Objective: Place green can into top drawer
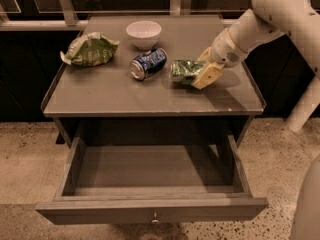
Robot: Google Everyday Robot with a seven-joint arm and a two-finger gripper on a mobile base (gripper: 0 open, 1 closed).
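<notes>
The green can (183,69), dented and shiny, lies on its side on the tabletop, right of centre. My gripper (197,72) reaches in from the right and is at the can's right end, with one beige finger (208,77) in front of it and the other behind it, shut on the can. The can still rests on the table. The top drawer (150,211) is pulled out below the tabletop. Its inside is empty and its small metal knob (155,217) shows at the centre of the front panel.
A blue can (148,63) lies just left of the green can. A white bowl (143,33) stands behind it. A green chip bag (90,48) lies at the table's left. My white arm (280,14) spans the upper right.
</notes>
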